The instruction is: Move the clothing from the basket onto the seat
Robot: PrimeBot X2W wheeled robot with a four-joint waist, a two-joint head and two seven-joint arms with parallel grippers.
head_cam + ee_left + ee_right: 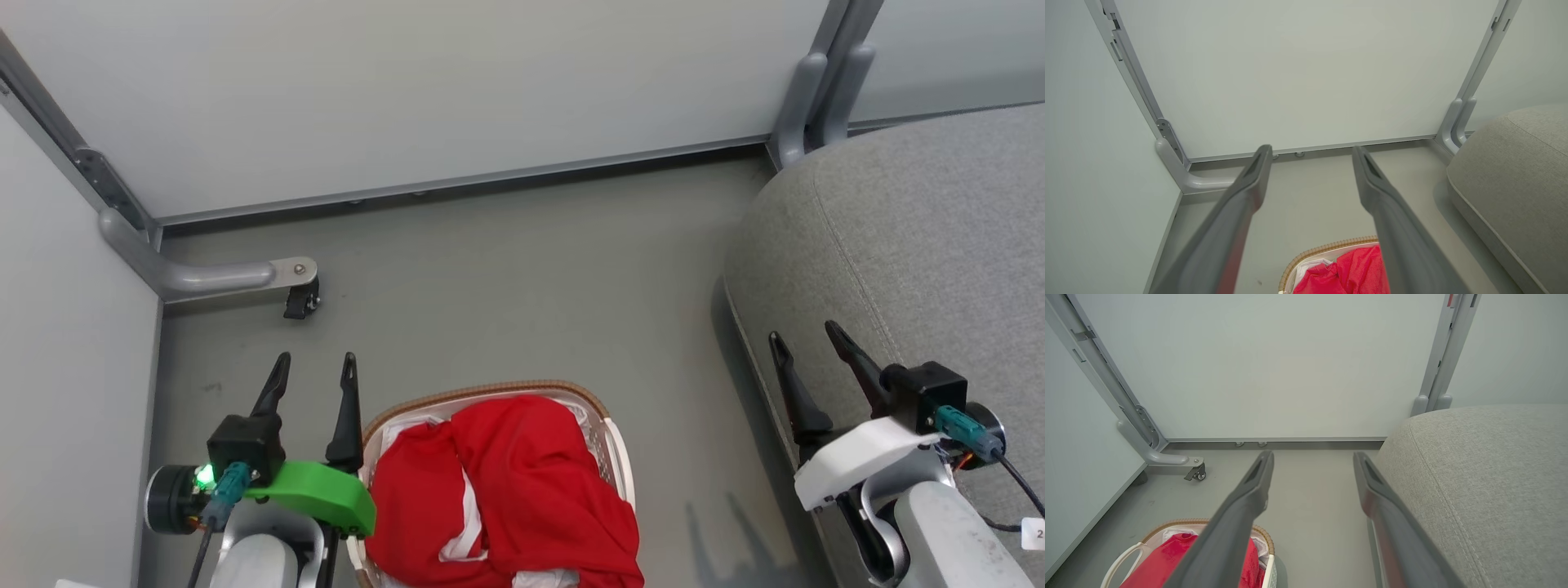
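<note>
Clothing still fills the basket; lower your empty, spread left hand and pinch deep.

The head view's bottom edge cuts off the near end of the basket and of the clothing heaped in it, and the heap hides the basket's floor. The green cover behind my left gripper hides part of the basket's left rim. The seat runs off the right edge. In my right wrist view a finger crosses the basket's middle. A white tag at the head view's right edge is cut off, a "2" readable on it.
</note>
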